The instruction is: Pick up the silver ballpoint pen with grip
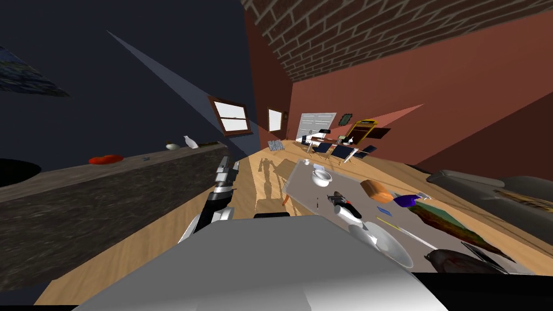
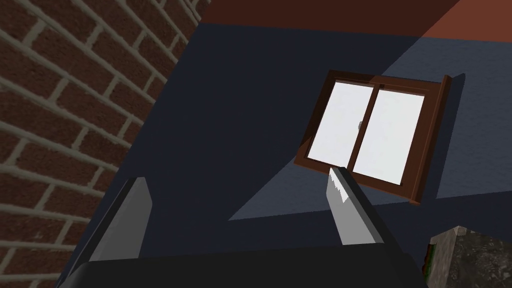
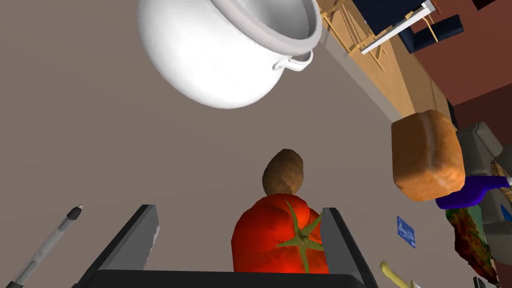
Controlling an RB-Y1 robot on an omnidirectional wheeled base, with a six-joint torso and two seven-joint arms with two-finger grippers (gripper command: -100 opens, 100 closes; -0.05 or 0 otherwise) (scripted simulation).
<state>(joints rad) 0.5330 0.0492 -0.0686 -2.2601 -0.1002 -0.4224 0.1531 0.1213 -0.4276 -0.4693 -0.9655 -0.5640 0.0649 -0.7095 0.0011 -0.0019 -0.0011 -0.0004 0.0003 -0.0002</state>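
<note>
On the flat, grey-brown table (image 3: 100, 150) lies the pen (image 3: 47, 245), a thin, long stick with a smooth grey body, a darker grey grip and a little dark tip. It lies flat, just outside one finger of the right end effector (image 3: 240, 209), off to the side and not between the fingers. The two fingers are flat grey blades and they are spread wide. Between them sits a round, shiny red tomato (image 3: 270, 245) with a green star-shaped stem; I cannot tell if it touches a finger. Just past the tomato is a small, bumpy brown potato (image 3: 283, 172). Farther on stands a big, round, smooth white pot (image 3: 220, 55) with a small handle. A blocky, golden-brown bread loaf (image 3: 427, 155) lies off to the other side, far from the pen. The left end effector (image 2: 237, 175) is held up, and its fingers are spread too.
</note>
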